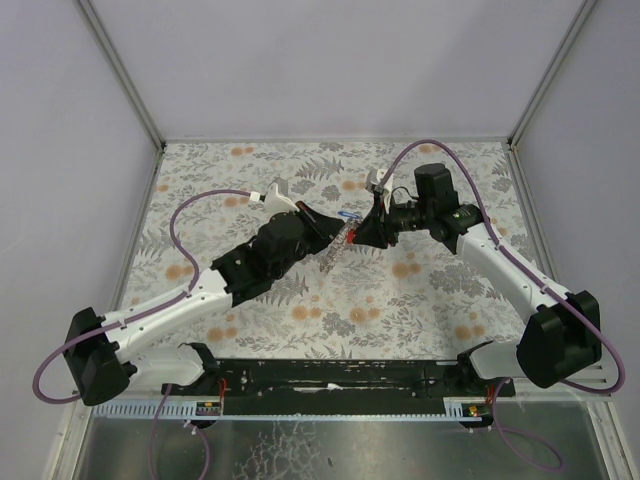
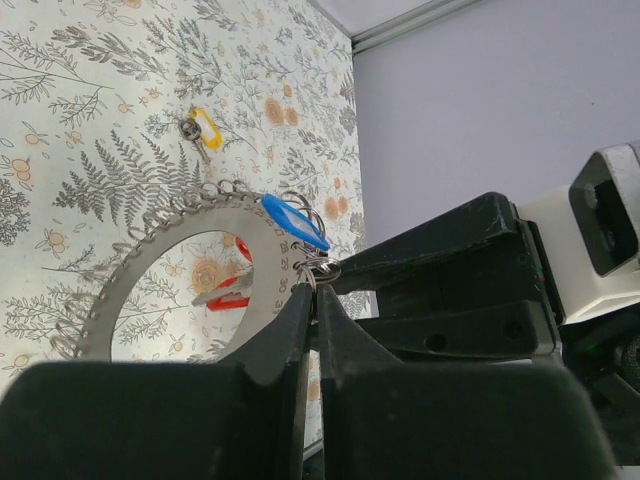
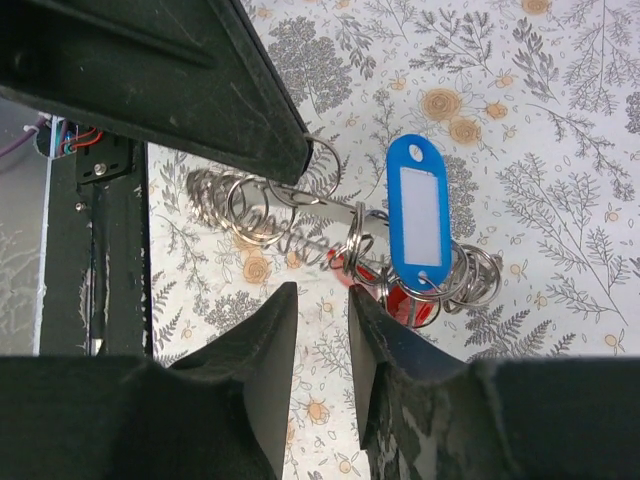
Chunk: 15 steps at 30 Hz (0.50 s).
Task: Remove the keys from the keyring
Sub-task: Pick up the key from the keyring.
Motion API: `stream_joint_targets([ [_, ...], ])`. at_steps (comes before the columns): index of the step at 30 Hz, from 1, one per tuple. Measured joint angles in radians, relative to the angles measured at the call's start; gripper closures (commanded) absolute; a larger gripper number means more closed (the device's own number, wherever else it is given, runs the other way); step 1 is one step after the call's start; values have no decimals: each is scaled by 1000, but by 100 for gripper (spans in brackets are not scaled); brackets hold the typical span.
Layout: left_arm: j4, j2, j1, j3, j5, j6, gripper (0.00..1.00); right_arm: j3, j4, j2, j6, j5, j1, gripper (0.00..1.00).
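Held off the bench [image 1: 430, 300], above its middle: the keyring [image 2: 200, 212], standing on edge and tilted between the two arms. Clamped on the flat grey band at one side of that ring by the left gripper [image 2: 312, 300], jaws shut tight on the metal. Fringed all round the ridged rim with small wire loops. Hanging from the rim right beside the clamp, on a bunch of small split rings [image 3: 470, 272]: a blue tag [image 3: 418, 215] with a white label window, and under it a red tag [image 3: 410, 305], partly hidden. Seen also through the ring's wide hole in the left wrist view: that red tag beside a silver key blade [image 2: 222, 293], blurred. Poised at the bunch from the opposite side: the right gripper [image 3: 320, 295], jaws parted by a narrow gap, floral print showing through and nothing visible between the tips. Touching the split rings or just short of them, impossible to tell. Lying alone on the bench, well apart from the ring: a yellow-tagged key [image 2: 208, 128] on its own small loop.
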Motion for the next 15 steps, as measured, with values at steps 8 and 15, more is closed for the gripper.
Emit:
stream_joint_targets([
  [8, 0, -4, 0, 0, -2, 0, 100, 0, -20, -2, -24, -1, -2, 62],
  [15, 0, -4, 0, 0, 0, -1, 100, -1, 9, -3, 15, -36, -2, 57],
])
